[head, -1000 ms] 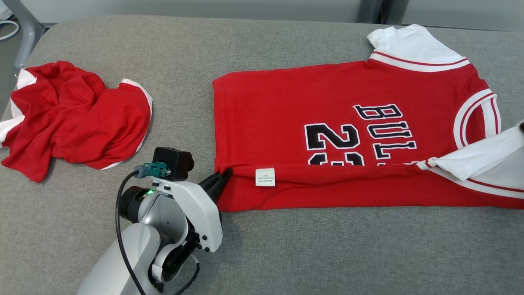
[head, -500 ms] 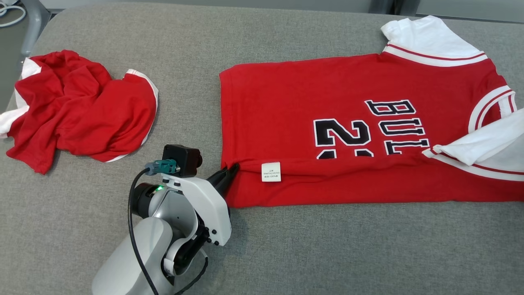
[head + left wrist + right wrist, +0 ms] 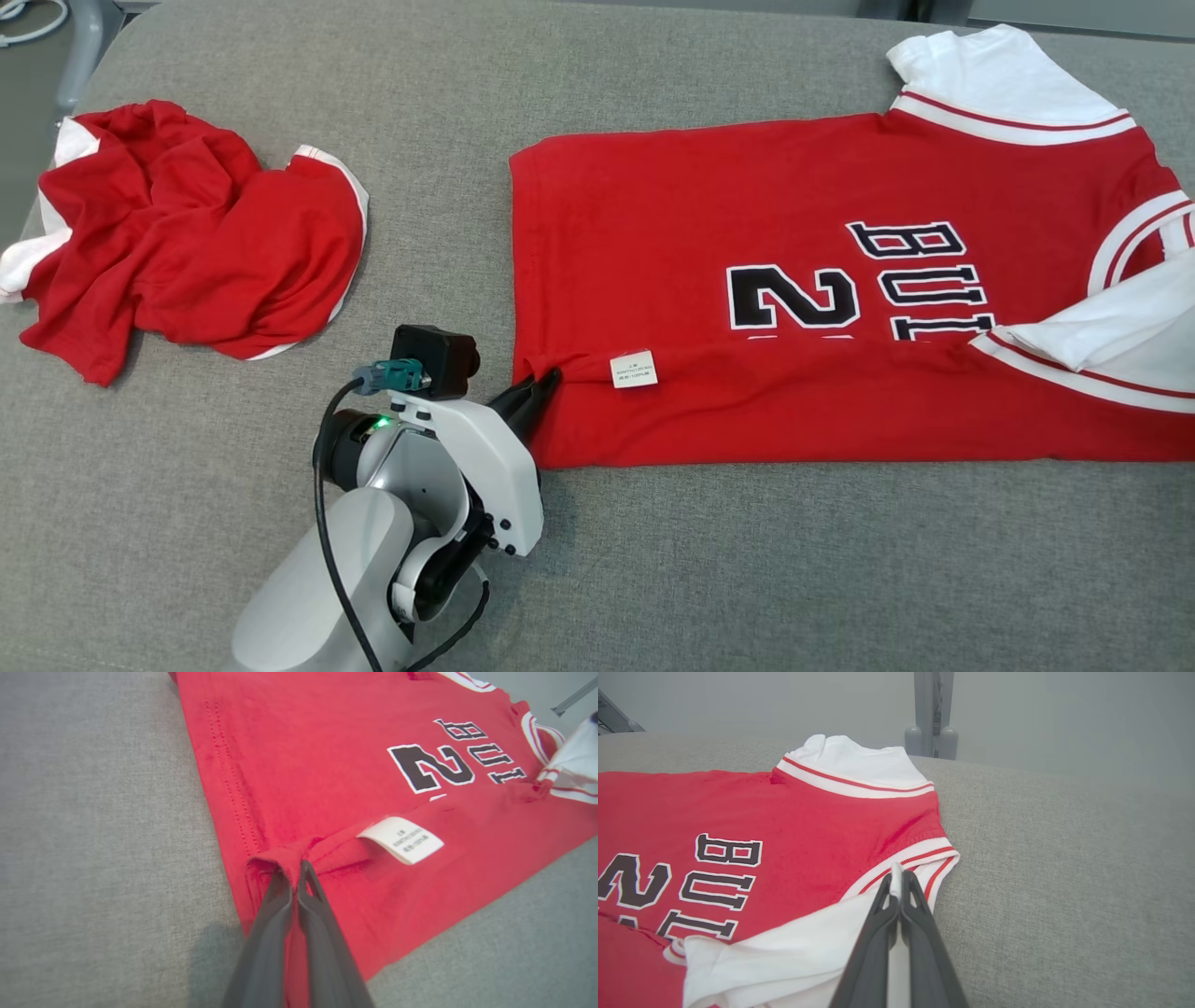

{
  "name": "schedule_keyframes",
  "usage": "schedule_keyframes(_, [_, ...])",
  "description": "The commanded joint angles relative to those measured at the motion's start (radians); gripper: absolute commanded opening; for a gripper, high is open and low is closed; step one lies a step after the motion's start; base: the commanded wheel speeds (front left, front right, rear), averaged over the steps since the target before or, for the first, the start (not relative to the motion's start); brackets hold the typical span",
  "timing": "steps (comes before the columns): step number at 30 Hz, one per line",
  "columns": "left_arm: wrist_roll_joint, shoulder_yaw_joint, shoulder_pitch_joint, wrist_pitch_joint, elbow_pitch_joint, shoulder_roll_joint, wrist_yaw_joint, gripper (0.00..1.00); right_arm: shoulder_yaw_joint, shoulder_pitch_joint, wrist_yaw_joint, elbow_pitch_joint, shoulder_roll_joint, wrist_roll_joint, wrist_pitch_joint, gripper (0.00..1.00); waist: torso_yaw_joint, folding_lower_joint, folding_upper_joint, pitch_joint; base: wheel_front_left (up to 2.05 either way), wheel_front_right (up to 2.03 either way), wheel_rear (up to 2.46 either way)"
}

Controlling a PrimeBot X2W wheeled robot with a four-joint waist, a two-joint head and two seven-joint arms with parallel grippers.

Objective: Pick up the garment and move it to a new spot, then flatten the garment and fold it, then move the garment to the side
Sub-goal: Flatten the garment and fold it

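Note:
The garment (image 3: 747,215) is a red jersey with white sleeves and black lettering, spread on the grey padded surface (image 3: 747,579). Its near side is folded over onto the front, white label (image 3: 633,370) up. My left gripper (image 3: 549,380) is shut on the corner of that folded edge at the hem; in the left wrist view the red cloth is pinched between the left gripper's (image 3: 295,870) fingertips, close to the label (image 3: 402,839). My right gripper (image 3: 899,872) is shut on the near white sleeve (image 3: 784,952), held over the striped collar.
A second red and white garment (image 3: 187,243) lies crumpled at the left of the surface. Bare grey padding runs along the front edge. A grey post (image 3: 931,714) stands beyond the far edge, behind the jersey's far sleeve (image 3: 850,760).
The head camera has shifted, so the whole picture slid. The folded edge, held at both ends, has moved farther over the jersey and now covers more of the lower black digit.

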Motion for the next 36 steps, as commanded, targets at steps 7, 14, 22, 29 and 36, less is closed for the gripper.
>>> schedule_keyframes(7, [0.018,-0.015,-0.023,-0.010,0.028,-0.001,0.002,0.66,0.021,-0.016,0.000,0.033,0.013,0.028,-0.022,1.00,0.006,0.0000,-0.0001,-0.002,0.00,0.00,0.00])
schedule_keyframes(14, [0.022,-0.008,-0.008,-0.027,0.040,0.015,0.016,1.00,0.022,-0.015,0.000,0.085,0.035,0.047,-0.070,1.00,-0.002,0.0000,-0.0001,-0.036,0.00,0.00,0.00])
schedule_keyframes(22, [0.057,0.057,0.032,-0.190,-0.031,0.027,0.102,1.00,-0.023,0.003,0.000,0.106,0.057,-0.050,-0.165,1.00,-0.029,0.0000,-0.0001,-0.102,0.00,0.00,0.00])
schedule_keyframes(29, [0.056,0.118,0.103,-0.402,-0.101,-0.020,0.147,1.00,-0.374,0.127,0.000,0.028,0.147,-0.335,-0.168,1.00,-0.055,0.0000,-0.0001,-0.147,0.00,0.00,0.00])
schedule_keyframes(36, [0.085,0.170,0.199,-0.521,-0.107,-0.061,0.165,1.00,-0.782,0.410,0.000,-0.208,0.373,-0.682,-0.169,1.00,-0.074,0.0000,-0.0001,-0.185,0.00,0.00,0.00])
